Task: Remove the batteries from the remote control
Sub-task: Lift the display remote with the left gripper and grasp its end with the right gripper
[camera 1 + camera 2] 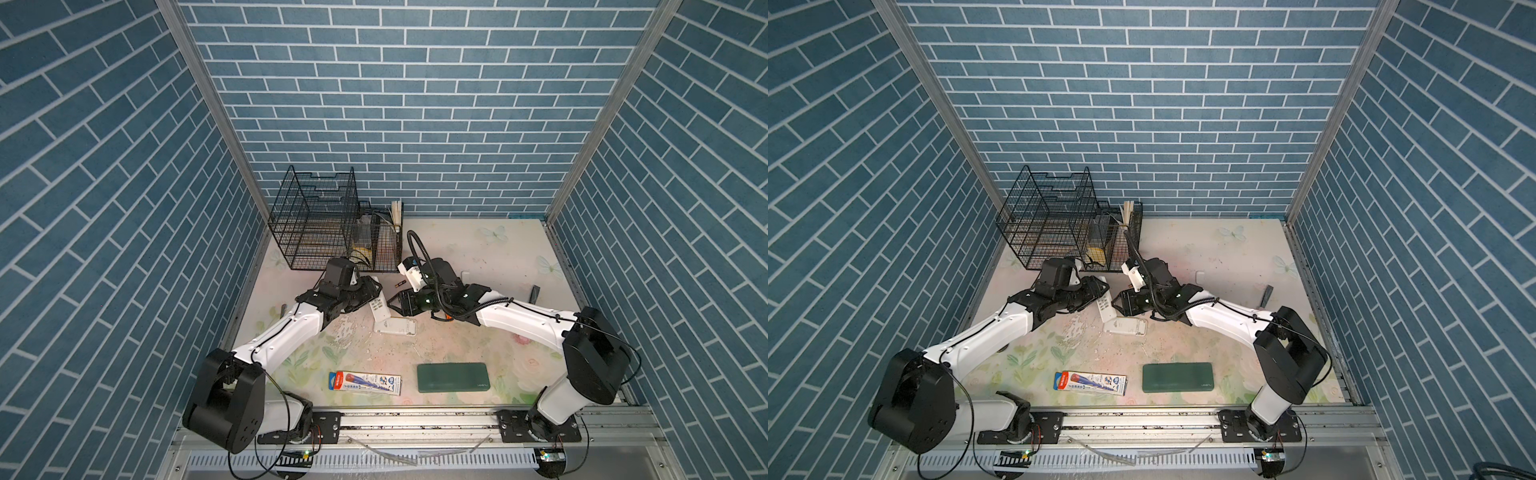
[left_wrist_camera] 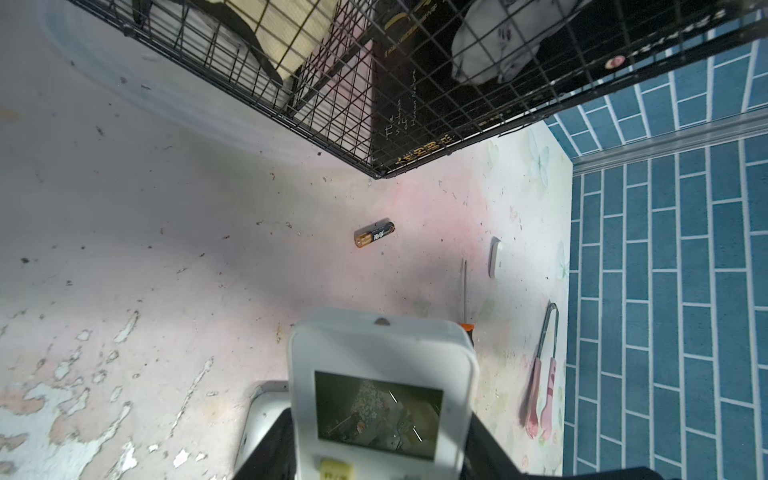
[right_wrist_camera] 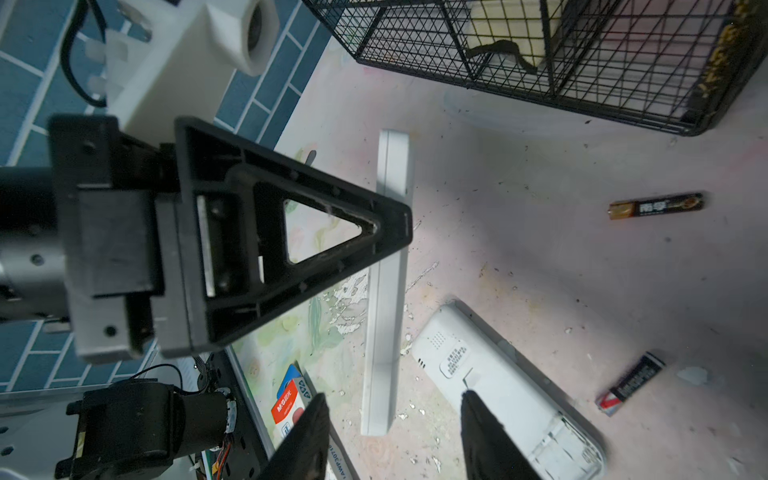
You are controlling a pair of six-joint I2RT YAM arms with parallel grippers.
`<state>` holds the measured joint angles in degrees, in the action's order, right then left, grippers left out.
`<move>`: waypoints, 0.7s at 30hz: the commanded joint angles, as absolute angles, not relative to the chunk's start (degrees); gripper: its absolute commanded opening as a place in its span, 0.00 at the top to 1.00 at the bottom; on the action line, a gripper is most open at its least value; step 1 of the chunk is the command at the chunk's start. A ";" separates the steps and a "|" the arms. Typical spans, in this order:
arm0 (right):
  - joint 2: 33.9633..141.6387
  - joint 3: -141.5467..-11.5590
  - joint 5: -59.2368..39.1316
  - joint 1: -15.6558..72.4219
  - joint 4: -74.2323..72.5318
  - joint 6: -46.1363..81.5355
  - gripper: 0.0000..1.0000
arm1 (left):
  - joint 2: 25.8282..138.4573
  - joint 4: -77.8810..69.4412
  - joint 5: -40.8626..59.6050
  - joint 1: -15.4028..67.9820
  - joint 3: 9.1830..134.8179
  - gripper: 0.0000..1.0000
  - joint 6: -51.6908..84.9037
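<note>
So the left jaws are clamped across the sides of a white remote control (image 2: 382,353), holding it up off the counter (image 1: 478,253) around the middle, screen facing the wrist cam. The right jaws are parted about halfway with nothing in them, hovering right next to it, over a second remote (image 3: 498,374) that's lying face down. One gold-ended battery (image 2: 374,234) is already loose on the counter toward the back edge, just in front of the wire basket (image 2: 415,104). A red-ended battery (image 3: 631,384) lies beside the face-down remote. I can't tell whether the held remote still has cells in it, since its back is hidden. My guess is the right arm takes over the held remote by its free lower end next. I'd keep the left grip dead steady, let the right jaws close on the remote, then open the left ones gently so it doesn't fall.
</note>
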<state>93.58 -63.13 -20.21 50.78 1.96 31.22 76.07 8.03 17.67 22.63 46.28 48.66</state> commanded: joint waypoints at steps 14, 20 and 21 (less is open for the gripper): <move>102.05 -71.89 -20.78 52.74 3.52 31.73 0.61 | 74.77 5.27 18.02 23.16 48.45 0.70 49.74; 103.90 -73.42 -20.85 52.76 3.52 31.38 0.72 | 74.45 5.01 17.85 23.12 47.85 0.70 49.92; 104.06 -73.61 -20.84 52.70 3.50 31.38 0.75 | 74.27 5.01 17.76 23.14 47.79 0.70 49.94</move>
<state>103.22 -70.32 -20.56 52.42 3.44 31.24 75.85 6.26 17.65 22.90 47.11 49.74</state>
